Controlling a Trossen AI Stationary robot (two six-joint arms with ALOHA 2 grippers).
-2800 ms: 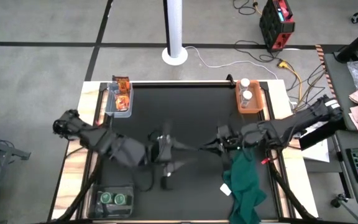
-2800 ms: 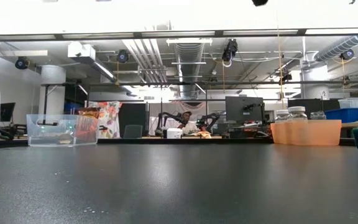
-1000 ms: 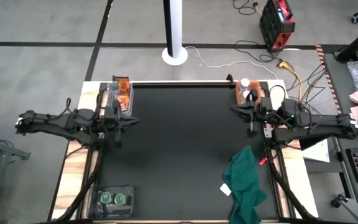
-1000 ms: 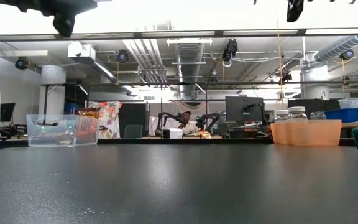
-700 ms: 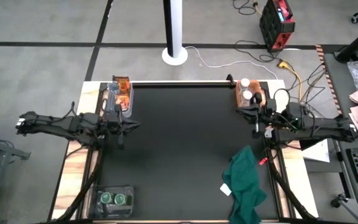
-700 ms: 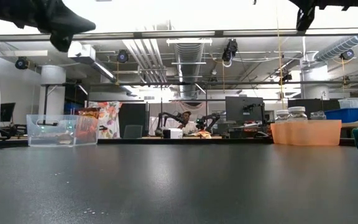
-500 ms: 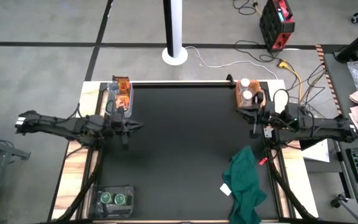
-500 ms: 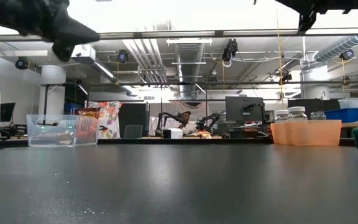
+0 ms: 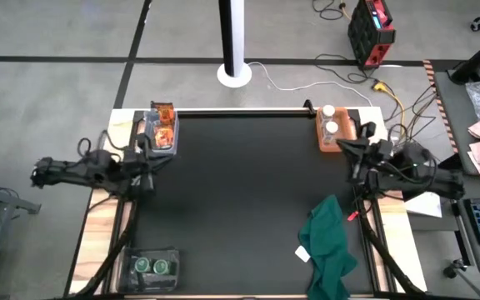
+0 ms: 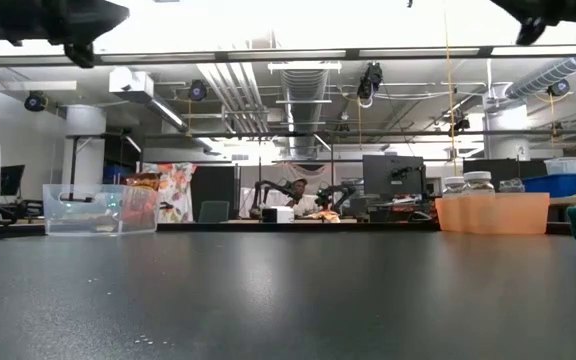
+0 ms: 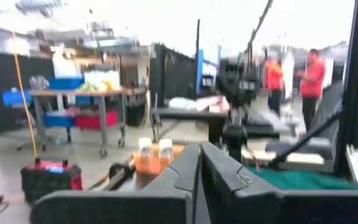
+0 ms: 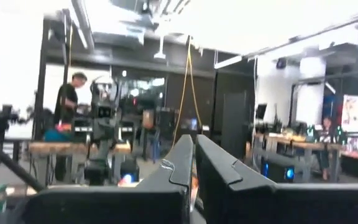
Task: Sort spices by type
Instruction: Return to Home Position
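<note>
Two clear jars with white caps (image 9: 330, 119) stand in an orange bin (image 9: 322, 140) at the far right corner, and show in the low view (image 10: 477, 183) and left wrist view (image 11: 152, 147). Two orange foil packets (image 9: 164, 123) lie in a clear bin (image 9: 172, 148) at the far left. Two green-lidded jars (image 9: 152, 266) sit in a clear bin at the near left corner. My left gripper (image 9: 149, 160) hovers shut over the table's left edge (image 11: 199, 177). My right gripper (image 9: 347, 150) hovers shut over the right edge (image 12: 193, 163).
A dark green cloth (image 9: 329, 248) lies crumpled on the black mat (image 9: 240, 200) at the near right, with a white paper scrap (image 9: 302, 253) beside it. People stand in the room beyond the table. The mat's middle lies bare between the arms.
Both arms have drawn back over their own sides of the table, the right gripper toward the right edge and the left gripper toward the left edge. The right gripper has stayed shut, and the left has closed. The bins and their spices have not moved.
</note>
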